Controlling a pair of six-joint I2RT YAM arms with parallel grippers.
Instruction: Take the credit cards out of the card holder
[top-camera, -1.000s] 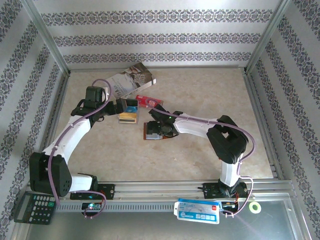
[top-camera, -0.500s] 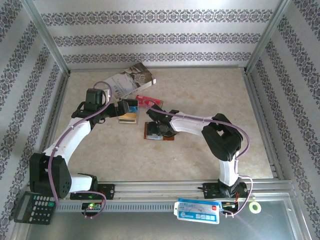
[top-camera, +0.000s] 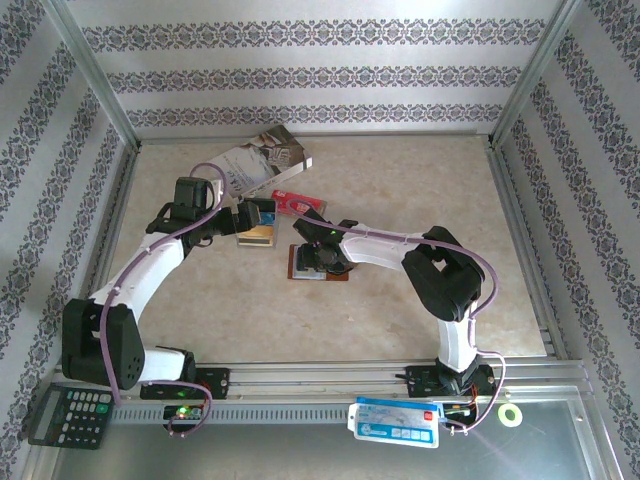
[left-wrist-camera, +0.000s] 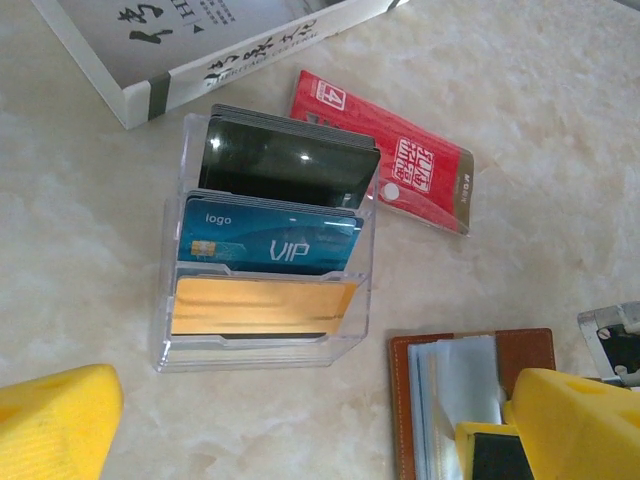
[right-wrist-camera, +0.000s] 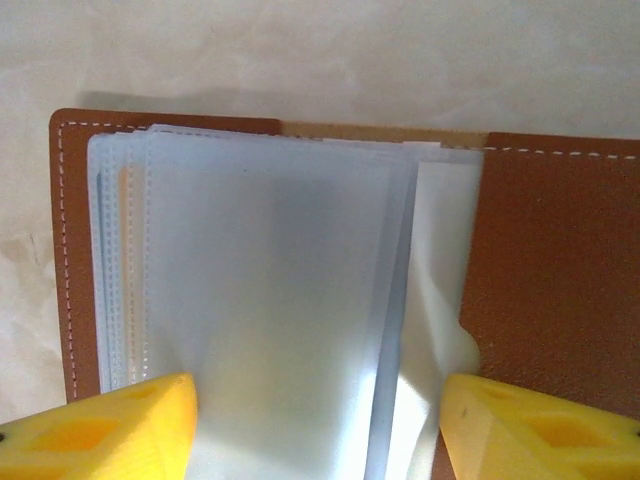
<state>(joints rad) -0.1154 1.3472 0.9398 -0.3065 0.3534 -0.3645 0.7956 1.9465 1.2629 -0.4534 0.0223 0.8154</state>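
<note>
Got the card holder (right-wrist-camera: 545, 260) lying open and flat on the table (top-camera: 400, 320), about mid-table and a touch toward the left edge, brown leather covers down and clear sleeves (right-wrist-camera: 270, 300) fanned up. Parked right over it, the right gripper (right-wrist-camera: 318, 425): yellow fingers (right-wrist-camera: 110, 425) spread wide, one on either side of the sleeves, gripping nothing, can't tell if actually touching. Same deal with the left gripper (left-wrist-camera: 315, 400), spread wide and empty, hovering above a clear stand (left-wrist-camera: 165, 330) just left of the holder, nearer the far edge. Spotted the credit cards (left-wrist-camera: 270, 240) slotted in tiers in that stand: gold in front, blue next, black at the back. Can read "logo" and "VIP" on the blue one. Just beyond the stand, a red packet (left-wrist-camera: 410, 170) with white print too small to read, plus a white-grey booklet (left-wrist-camera: 200, 40) with Chinese lettering. Beige marbled tabletop, striped floral wallpaper (top-camera: 320, 80) all round, calculator (top-camera: 68, 415) off the near left corner.
</note>
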